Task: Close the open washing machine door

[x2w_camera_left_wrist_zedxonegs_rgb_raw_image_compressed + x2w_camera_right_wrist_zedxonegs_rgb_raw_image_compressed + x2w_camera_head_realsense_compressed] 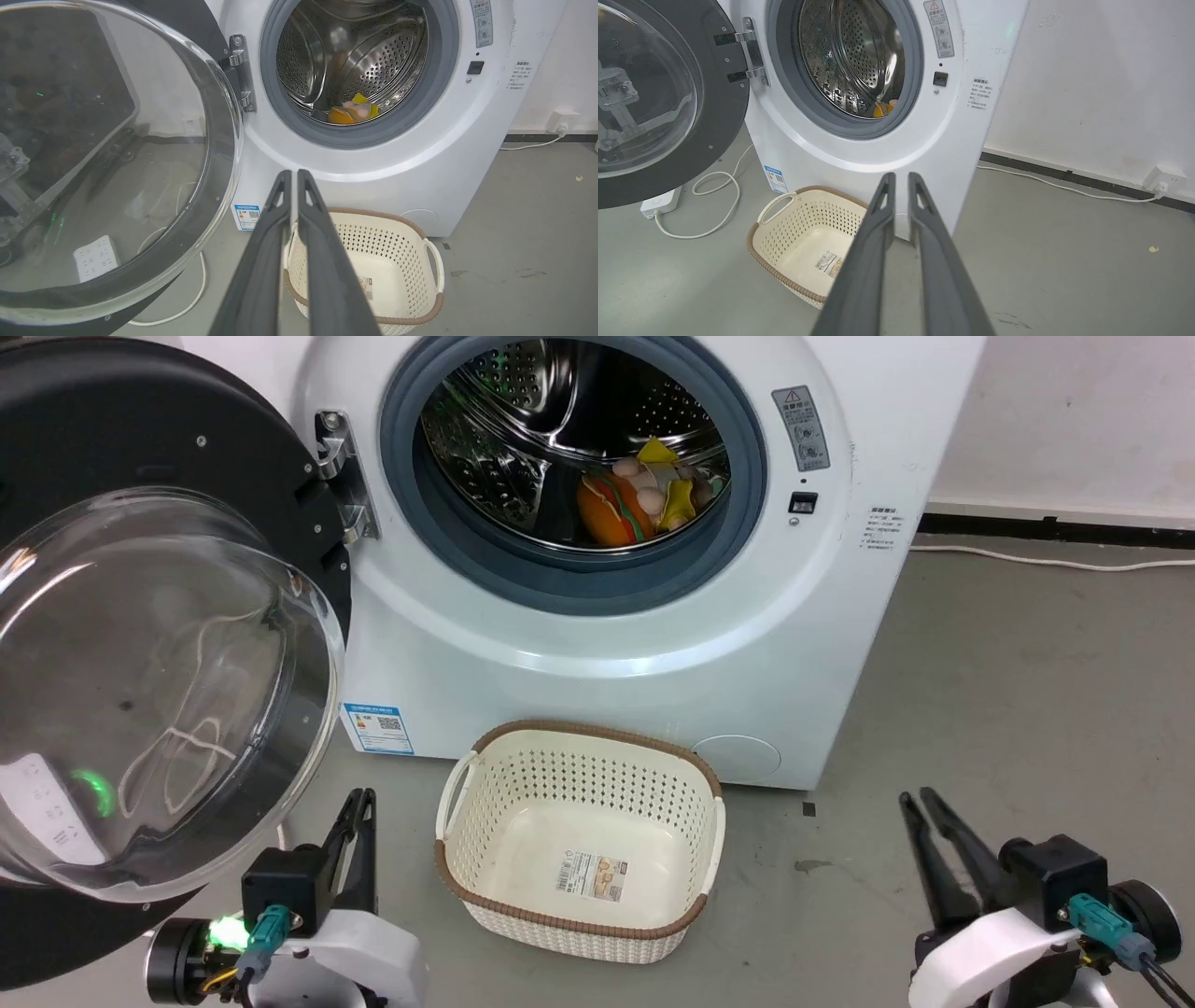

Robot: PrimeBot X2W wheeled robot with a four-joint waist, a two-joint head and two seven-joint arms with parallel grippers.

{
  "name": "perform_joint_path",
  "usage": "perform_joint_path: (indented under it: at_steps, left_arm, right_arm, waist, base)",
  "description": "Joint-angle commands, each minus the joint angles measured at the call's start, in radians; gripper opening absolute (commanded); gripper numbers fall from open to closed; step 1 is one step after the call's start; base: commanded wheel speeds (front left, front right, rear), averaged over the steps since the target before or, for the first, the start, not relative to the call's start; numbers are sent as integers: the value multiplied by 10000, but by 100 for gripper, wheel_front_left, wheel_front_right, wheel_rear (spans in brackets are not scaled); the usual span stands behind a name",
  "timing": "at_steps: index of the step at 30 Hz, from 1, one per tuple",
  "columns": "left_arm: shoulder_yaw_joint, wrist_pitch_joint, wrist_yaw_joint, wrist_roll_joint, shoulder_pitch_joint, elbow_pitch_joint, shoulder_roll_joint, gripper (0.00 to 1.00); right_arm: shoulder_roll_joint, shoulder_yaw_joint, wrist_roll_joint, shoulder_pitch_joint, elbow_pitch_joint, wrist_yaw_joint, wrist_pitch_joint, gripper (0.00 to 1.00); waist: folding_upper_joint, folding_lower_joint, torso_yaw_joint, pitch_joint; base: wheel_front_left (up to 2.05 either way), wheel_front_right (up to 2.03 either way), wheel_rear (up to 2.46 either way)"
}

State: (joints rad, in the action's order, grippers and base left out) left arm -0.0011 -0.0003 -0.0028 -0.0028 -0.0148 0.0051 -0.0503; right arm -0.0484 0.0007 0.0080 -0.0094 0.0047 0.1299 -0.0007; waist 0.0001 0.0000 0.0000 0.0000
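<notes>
The washing machine door (140,420) stands swung wide open at the left on its metal hinge (341,476). Its clear glass bowl (159,691) bulges toward me. The door also shows in the left wrist view (107,154) and the right wrist view (658,93). My left gripper (362,795) is low, just right of the door's lower edge and not touching it; it is shut and empty (293,173). My right gripper (917,795) is over the floor at the lower right, far from the door, slightly open and empty (902,176).
The white washing machine (597,653) shows its grey-ringed steel drum (560,448) with soft toys (644,495) inside. A cream perforated basket (597,728) sits on the floor before it, between my grippers. A white power strip (658,203) and cable (719,196) lie under the door.
</notes>
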Motion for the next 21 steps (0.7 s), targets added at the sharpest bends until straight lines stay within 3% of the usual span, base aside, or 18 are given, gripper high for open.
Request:
perform_joint_path:
  at_steps: [1, 21]
  left_arm:
    - [0, -1, 0, 0, 0, 2, 0, 100]
    - [-205, -417, 6, 0, 20, 25, -54, 100]
  right_arm:
    - [0, 0, 1, 0, 0, 0, -1, 100]
    - [-3, -162, 200, 84, 55, 1, -416, 100]
  waist:
    - [-1, 0, 0, 0]
    - [-1, 0, 343, -28]
  base:
    - [0, 0, 0]
    - [0, 0, 0]
